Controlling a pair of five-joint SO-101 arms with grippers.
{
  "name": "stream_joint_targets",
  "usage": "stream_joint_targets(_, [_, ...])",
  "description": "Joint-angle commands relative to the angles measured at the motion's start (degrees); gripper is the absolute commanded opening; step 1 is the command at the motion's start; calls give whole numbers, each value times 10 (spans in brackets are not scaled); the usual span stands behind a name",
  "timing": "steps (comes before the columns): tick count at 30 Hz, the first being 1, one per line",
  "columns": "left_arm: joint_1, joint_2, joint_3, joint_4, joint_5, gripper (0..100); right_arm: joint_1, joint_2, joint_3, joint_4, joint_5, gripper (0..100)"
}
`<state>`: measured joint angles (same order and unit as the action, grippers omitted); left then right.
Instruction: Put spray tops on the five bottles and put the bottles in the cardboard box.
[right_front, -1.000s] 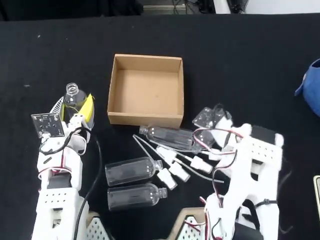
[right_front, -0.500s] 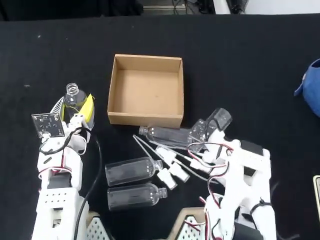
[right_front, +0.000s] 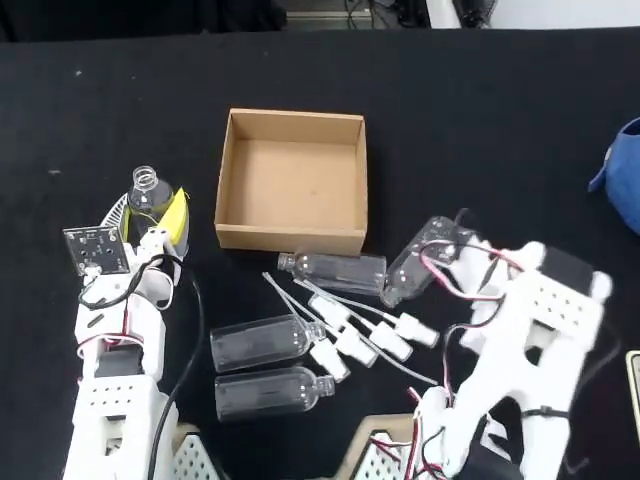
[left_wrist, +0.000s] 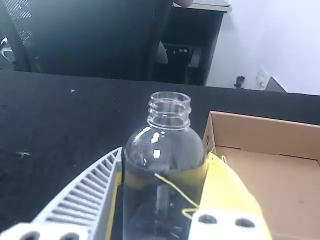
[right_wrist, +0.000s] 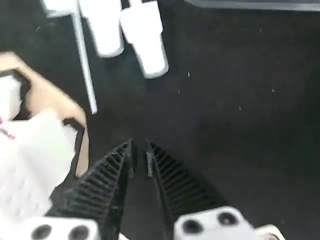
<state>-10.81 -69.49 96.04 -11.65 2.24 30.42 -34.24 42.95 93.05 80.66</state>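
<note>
Bottle, uncapped and upright, is clamped between the fingers of the left gripper. The cardboard box sits just beside this gripper, on its right. The right gripper holds nothing, and its black fingers are drawn almost together with only a narrow slit between the tips. It hangs over the black table. Spray tops lie on the table a short way beyond its fingertips. A second bottle lies on its side just beside the right gripper's tip, between gripper and box. Two more bottles lie side by side further to its left, between the arms.
</note>
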Motion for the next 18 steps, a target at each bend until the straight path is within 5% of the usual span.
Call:
stream_joint_targets(1, [-8, -7, 14, -12, 5, 30, -16, -21, -29, 33, 11, 13])
stream_joint_targets(11, [-8, -5, 14, -12, 5, 30, -127, -21, 112, -107, -11, 267])
stream_joint_targets(18, [-7, -6, 14, -12, 5, 30, -214, -19, 209, -251, -155, 252])
